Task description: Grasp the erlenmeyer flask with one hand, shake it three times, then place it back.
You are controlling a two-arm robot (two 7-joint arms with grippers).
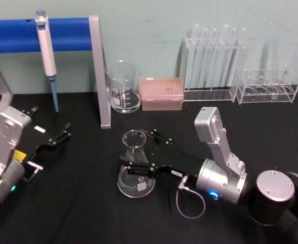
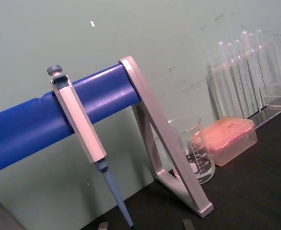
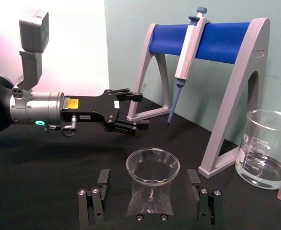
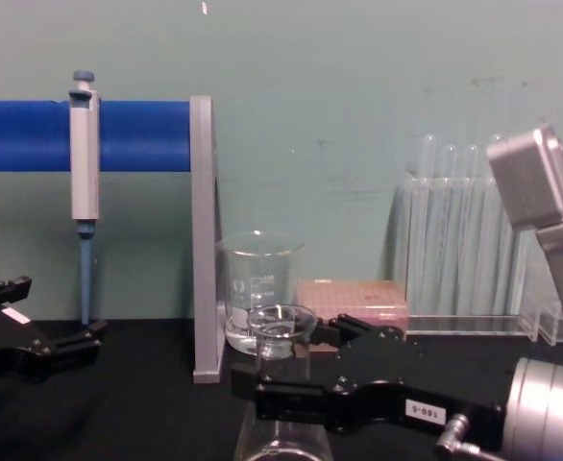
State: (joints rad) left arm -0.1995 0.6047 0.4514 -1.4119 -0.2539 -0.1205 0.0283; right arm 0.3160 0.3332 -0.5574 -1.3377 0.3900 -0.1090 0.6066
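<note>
Both arms same build: silver cylinder wrists, grey boxy camera modules on top. Right gripper (image 1: 140, 157) black, two-finger, small white number label, thin grey cable loop, blue LED. Left gripper (image 3: 134, 111) black too, yellow sticker, green LED.

The right gripper (image 1: 140, 153) reached across the table toward the robot's left, its silver wrist low behind it and its black fingers (image 3: 95, 203) spread apart — one on either side, touching nothing. The left gripper (image 1: 48, 128) rested low at the left, well apart, fingers spread — idle.
</note>
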